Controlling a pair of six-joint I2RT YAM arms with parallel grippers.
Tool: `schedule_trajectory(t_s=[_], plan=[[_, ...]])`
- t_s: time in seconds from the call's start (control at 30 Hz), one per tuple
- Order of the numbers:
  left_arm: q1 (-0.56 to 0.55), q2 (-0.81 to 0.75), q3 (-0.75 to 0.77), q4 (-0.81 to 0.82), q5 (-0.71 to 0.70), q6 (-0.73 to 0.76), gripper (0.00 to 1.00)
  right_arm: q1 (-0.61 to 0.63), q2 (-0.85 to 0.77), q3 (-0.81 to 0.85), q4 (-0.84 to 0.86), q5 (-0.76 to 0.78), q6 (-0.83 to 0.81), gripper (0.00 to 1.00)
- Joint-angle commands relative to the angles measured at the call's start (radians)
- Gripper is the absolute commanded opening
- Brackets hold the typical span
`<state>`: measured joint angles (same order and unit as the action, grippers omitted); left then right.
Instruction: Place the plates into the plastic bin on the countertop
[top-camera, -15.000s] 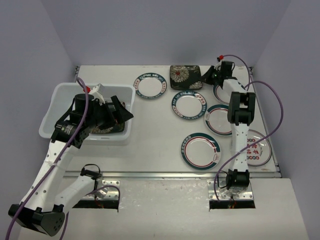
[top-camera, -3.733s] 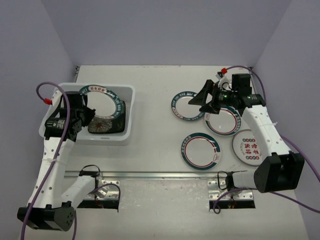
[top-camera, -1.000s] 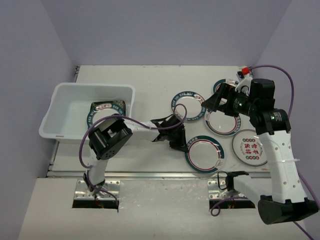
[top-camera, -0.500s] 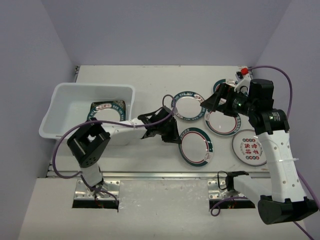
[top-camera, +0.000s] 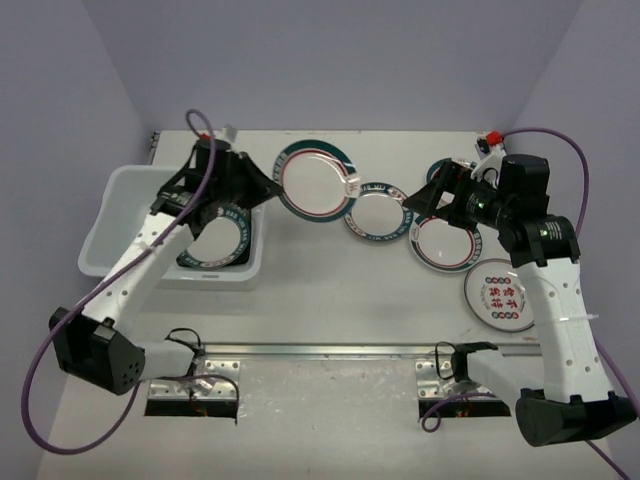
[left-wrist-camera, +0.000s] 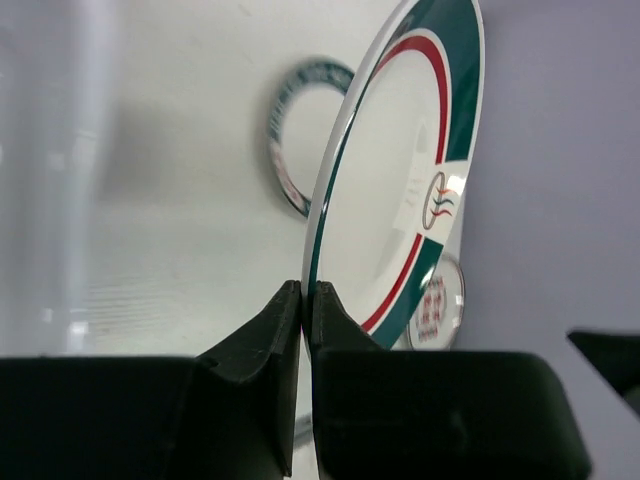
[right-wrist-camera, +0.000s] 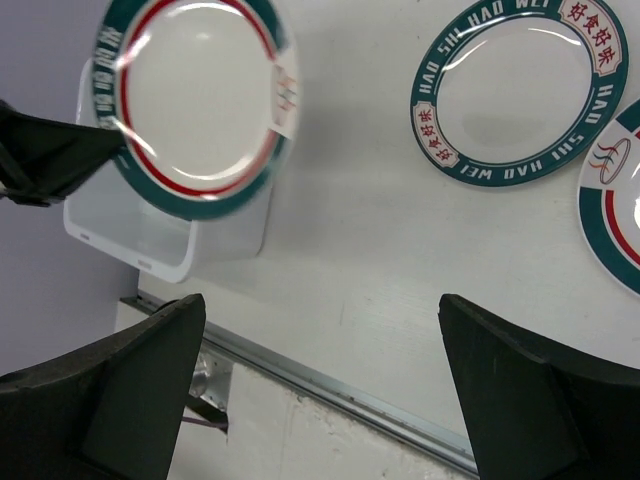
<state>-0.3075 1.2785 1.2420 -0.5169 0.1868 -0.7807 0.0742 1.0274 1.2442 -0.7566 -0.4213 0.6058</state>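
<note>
My left gripper (top-camera: 268, 188) is shut on the rim of a round white plate (top-camera: 318, 180) with a teal-red band, held tilted in the air past the plastic bin's (top-camera: 108, 222) right rear corner. In the left wrist view the fingertips (left-wrist-camera: 306, 290) pinch the plate's (left-wrist-camera: 400, 190) edge. In the bin a round teal-rimmed plate (top-camera: 225, 238) lies over a dark square one (top-camera: 203, 259). My right gripper (top-camera: 425, 200) hangs open over the countertop (top-camera: 320, 290), holding nothing, its fingers (right-wrist-camera: 140, 380) wide apart. The held plate (right-wrist-camera: 195, 100) and the bin (right-wrist-camera: 150, 240) also show in the right wrist view.
On the countertop lie a lettered teal-ring plate (top-camera: 378, 212), a teal-red plate (top-camera: 447, 243), a red-character plate (top-camera: 500, 295) and one partly hidden behind the right arm (top-camera: 440, 172). A metal rail (top-camera: 330, 350) runs along the near edge. Walls close in on both sides.
My left arm has lifted the teal-red plate off the middle of the countertop and swung it up and back toward the bin. The right arm has risen and drawn away.
</note>
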Motion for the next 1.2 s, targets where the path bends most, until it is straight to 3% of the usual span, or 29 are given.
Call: schedule_trajectory(t_s=[0.0, 0.07, 0.1, 0.33, 0.73, 0.8, 0.9, 1.0, 1.17], plan=[[0.256, -0.196, -0.031, -0.198, -0.214, -0.101, 0.0, -0.001, 0.014, 0.01, 0.062, -0.009, 0.019, 0.99], [0.466, -0.275, -0.105, -0.208, -0.208, -0.119, 0.0, -0.001, 0.013, 0.002, 0.073, -0.006, 0.019, 0.99], [0.519, -0.287, -0.113, -0.223, -0.22, -0.127, 0.0, -0.001, 0.012, -0.001, 0.077, -0.005, 0.018, 0.99], [0.559, -0.304, -0.152, -0.279, -0.332, -0.197, 0.0, -0.001, 0.016, -0.011, 0.084, -0.003, 0.001, 0.99], [0.562, -0.274, -0.45, -0.048, -0.207, -0.263, 0.01, -0.001, 0.048, -0.031, 0.109, -0.033, -0.003, 0.99], [0.562, -0.263, -0.513, 0.025, -0.159, -0.28, 0.1, -0.002, 0.051, -0.048, 0.116, -0.038, 0.0, 0.99], [0.561, -0.239, -0.538, 0.038, -0.142, -0.288, 0.5, -0.001, 0.052, -0.065, 0.123, -0.039, -0.002, 0.99], [0.562, -0.228, -0.497, -0.028, -0.168, -0.261, 1.0, 0.0, 0.071, -0.074, 0.071, 0.019, -0.005, 0.99], [0.559, -0.165, -0.421, -0.151, -0.201, -0.205, 1.0, 0.025, 0.154, -0.123, -0.007, 0.247, 0.039, 0.99]])
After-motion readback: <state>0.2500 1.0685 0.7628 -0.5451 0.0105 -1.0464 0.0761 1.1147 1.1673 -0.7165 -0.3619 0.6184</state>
